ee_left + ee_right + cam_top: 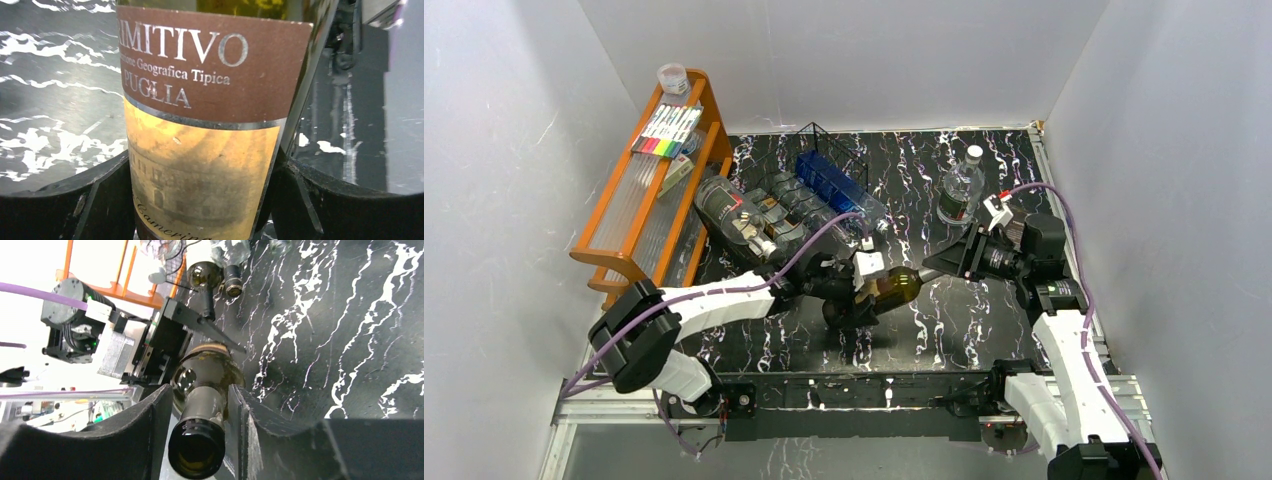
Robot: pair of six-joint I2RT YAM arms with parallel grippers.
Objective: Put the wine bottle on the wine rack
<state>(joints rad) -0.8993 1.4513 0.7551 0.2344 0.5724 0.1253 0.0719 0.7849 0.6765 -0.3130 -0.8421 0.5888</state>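
Observation:
The wine bottle (904,286) is olive-green glass with a brown and yellow label (200,125). It is held tilted above the middle of the black marbled table. My left gripper (864,290) is shut on its body, a finger (102,200) pressed to each side of the label. My right gripper (951,263) is opening around the neck (205,405), and the open mouth faces the right wrist camera. The black wire wine rack (819,140) stands behind the bottle at the back of the table.
Several bottles (754,215) and a blue one (829,180) lie on the rack. An orange wooden shelf (624,230) at the left holds markers (669,130) and a jar (672,77). A clear plastic bottle (962,188) stands at the back right. White walls close three sides.

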